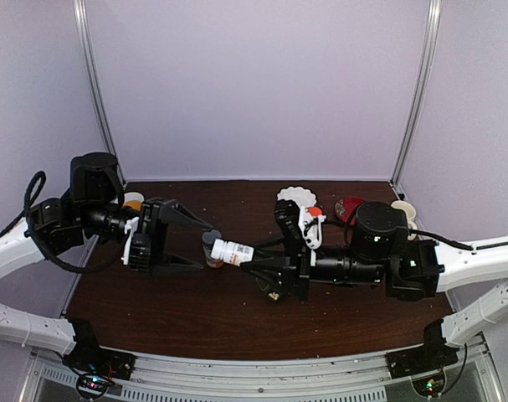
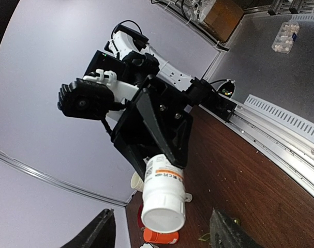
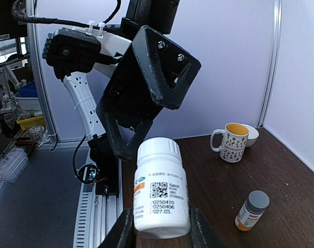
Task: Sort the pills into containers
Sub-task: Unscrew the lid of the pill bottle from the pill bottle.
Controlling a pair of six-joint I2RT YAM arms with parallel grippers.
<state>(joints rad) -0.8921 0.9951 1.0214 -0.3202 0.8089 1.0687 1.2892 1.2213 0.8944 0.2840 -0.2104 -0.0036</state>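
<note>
- The right end effector is closed on a white bottle and holds it in the air at mid-frame of the top view.
- The bottle's long axis is nearly level. Its cap points toward frame left, straight at the left end effector.
- The left end effector is open and holds nothing. Its two fingers are spread above and below the line of the bottle, and the cap sits just at their tips. In the left wrist view the cap is centred between them.
- My reading is that the next move depends on this head-on alignment. The left arm is the nearer one to close on the cap while the right arm holds the body.
- White pills show in a clear box at the top right of the left wrist view. I judge more are inside the capped white bottle, but its contents are hidden.
- The green pill box is only partly in sight, under the right gripper, so I cannot tell what state its cells are in.
- A grey-capped bottle stands shut on the worktop, at the lower right of the right wrist view.
- A mug and a bowl stand together further back. Their contents cannot be made out.
</note>
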